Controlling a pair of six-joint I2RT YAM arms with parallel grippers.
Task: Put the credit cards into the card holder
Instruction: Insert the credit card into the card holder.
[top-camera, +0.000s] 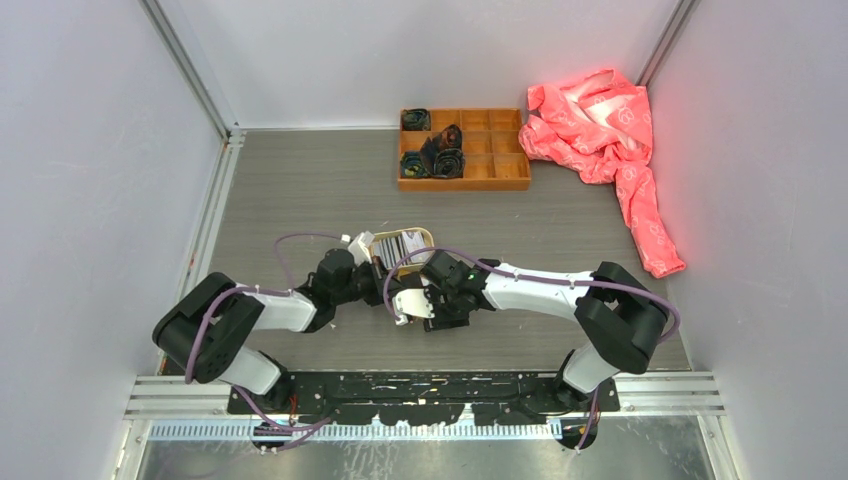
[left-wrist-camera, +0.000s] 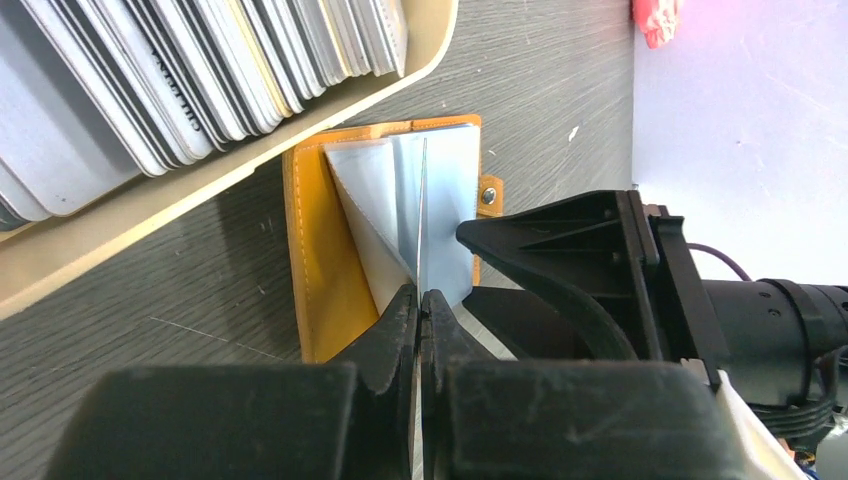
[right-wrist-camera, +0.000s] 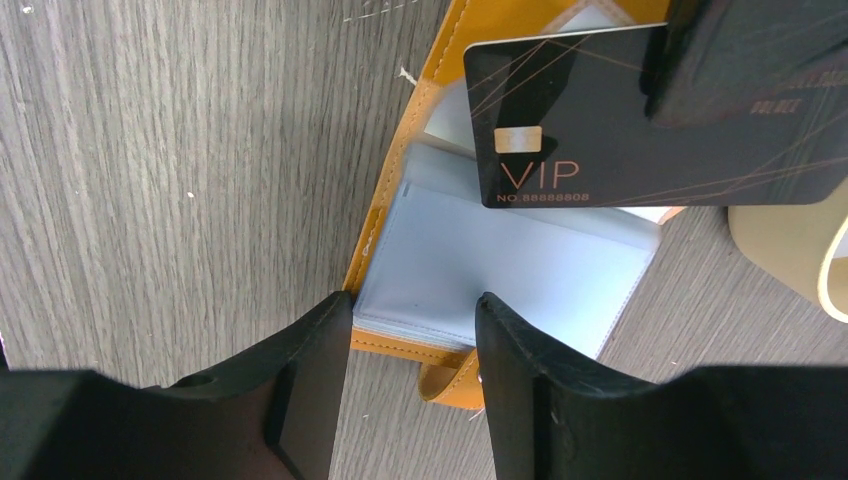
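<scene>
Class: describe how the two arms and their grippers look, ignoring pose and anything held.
The left arm and right arm have white links between bulky black joints; a purple cable loops along each. The left gripper and right gripper are matte black with tapered, wedge-shaped fingers. A small green light shows near the right wrist.

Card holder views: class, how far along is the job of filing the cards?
Done: the mustard-orange folding card holder lies open, with no card visibly sleeved yet. In hand: the left gripper pinches a black VIP card over it, and the right gripper straddles its edge. Left: the rows of cards in the tan oval tray.
</scene>
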